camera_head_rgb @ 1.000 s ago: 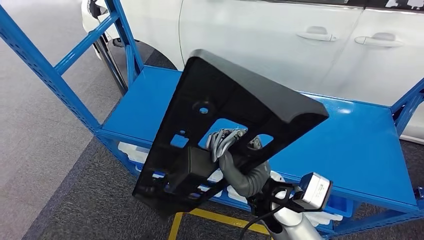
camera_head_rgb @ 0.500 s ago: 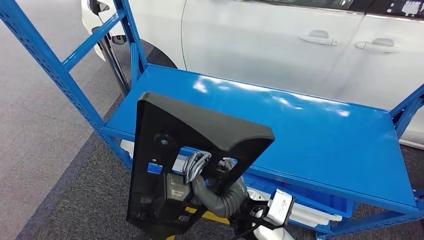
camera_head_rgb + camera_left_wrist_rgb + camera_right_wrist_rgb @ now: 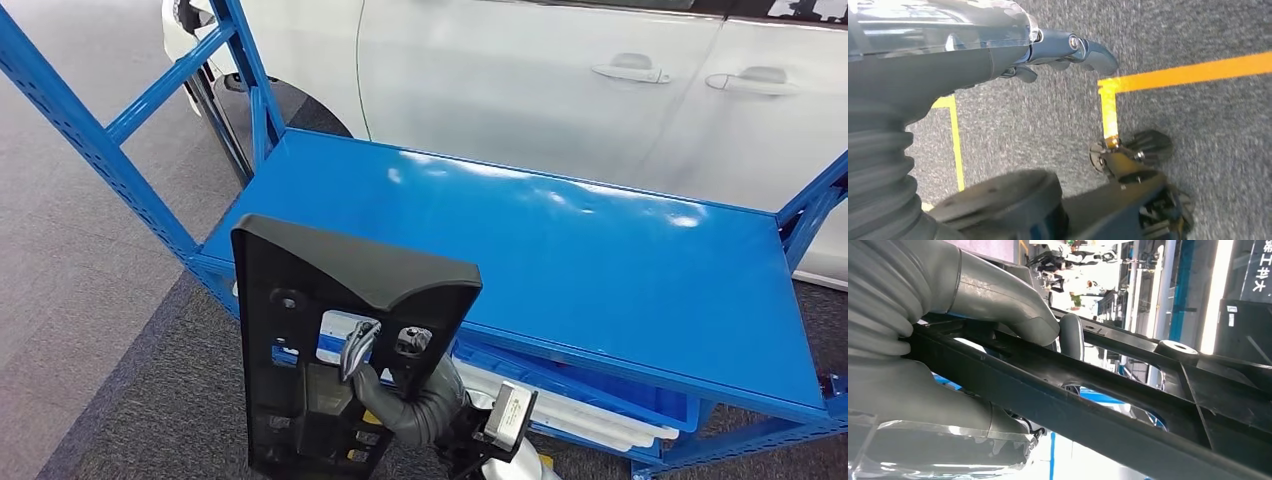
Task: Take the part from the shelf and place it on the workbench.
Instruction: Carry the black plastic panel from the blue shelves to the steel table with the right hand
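A large flat black plastic part [image 3: 320, 340] with cut-outs and a curved top edge stands upright in the lower left of the head view, in front of the blue shelf [image 3: 560, 250]. My right hand [image 3: 375, 345] grips it through a rectangular opening, fingers hooked over the bar. In the right wrist view the thumb [image 3: 998, 297] presses on the part's black frame [image 3: 1108, 405] with the other fingers below it. My left hand [image 3: 998, 55] hangs over grey carpet, its fingers open with nothing in them.
The blue shelf top is bare; white trays [image 3: 590, 420] lie on the level below. A white car [image 3: 560, 80] stands close behind the shelf. Blue uprights [image 3: 90, 140] rise at the left. Yellow floor tape [image 3: 1168, 75] marks the grey carpet.
My right arm has drawn the black part down and to the left, off the shelf top and towards my body. The part now stands more upright and lower in view.
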